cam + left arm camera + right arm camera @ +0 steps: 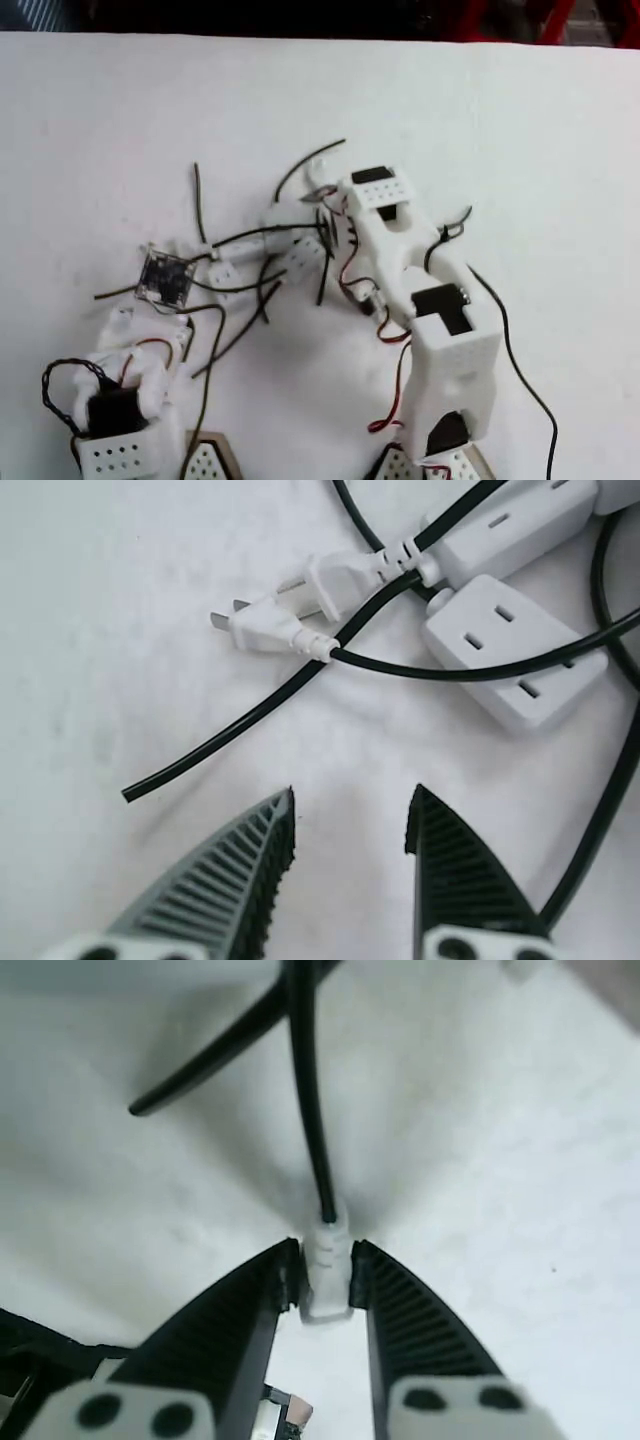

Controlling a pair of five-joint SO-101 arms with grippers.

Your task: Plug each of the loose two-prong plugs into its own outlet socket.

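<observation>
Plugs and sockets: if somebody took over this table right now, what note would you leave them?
Left gripper: open, above the table, holding nothing.
Right gripper: shut on a white plug, cord trailing away.
Two more plugs lie loose beside two socket blocks, whose visible slots are empty.
Done: one plug gripped. Left: plug in all three.

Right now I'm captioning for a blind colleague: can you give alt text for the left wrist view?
The open left tool faces two loose white plugs lying side by side on a white table. Black cords cross the table, and two white sockets lie beside the plugs.
</observation>
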